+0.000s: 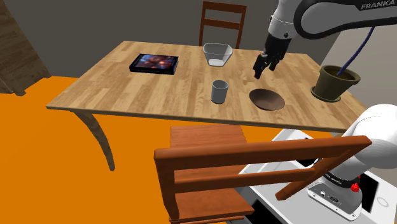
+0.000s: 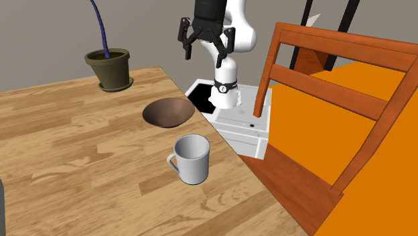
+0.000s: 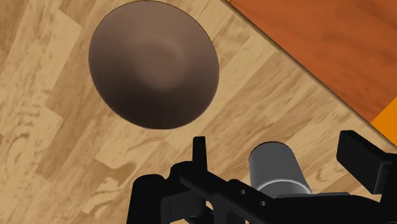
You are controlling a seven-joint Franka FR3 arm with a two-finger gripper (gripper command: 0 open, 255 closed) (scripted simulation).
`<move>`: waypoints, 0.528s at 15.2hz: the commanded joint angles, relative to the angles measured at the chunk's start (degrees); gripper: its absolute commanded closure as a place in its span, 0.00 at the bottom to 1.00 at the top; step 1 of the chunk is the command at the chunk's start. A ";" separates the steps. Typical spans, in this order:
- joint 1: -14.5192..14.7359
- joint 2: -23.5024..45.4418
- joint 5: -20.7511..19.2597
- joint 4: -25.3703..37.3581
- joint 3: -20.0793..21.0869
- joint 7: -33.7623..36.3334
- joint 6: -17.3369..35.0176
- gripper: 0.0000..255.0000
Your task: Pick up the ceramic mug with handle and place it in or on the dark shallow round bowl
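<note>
Mug (image 2: 193,161) sits closest to the second exterior camera: pale grey, upright, empty, near the table (image 2: 60,167) edge, handle toward that view's left. Not held, nothing touching it. Bowl (image 2: 169,112) stands near it, apart from it: dark brown, shallow, round, empty, also close to the edge. Gripper (image 2: 206,48) hangs high above the table, over the bowl and mug area, fingers spread apart, clasping nothing. Plant pot (image 2: 110,69) past the bowl, olive-brown, holds dark soil and a thin blue stem. In the shoulder view a clear bowl (image 1: 217,54) stands at the far edge, looks empty. Flat dark box (image 1: 154,63) lies to its left. Wooden chair (image 1: 242,165) in front.
</note>
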 commanded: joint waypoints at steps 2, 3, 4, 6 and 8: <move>0.15 6.11 0.20 1.51 0.56 0.94 5.15 0.00; 0.19 8.20 0.23 2.12 0.79 1.29 6.76 0.00; 0.23 10.31 0.23 2.81 1.02 1.64 8.32 0.00; 0.31 14.57 0.16 4.42 1.46 2.34 11.25 0.00; 0.38 18.89 -0.01 6.33 1.92 3.06 13.93 0.00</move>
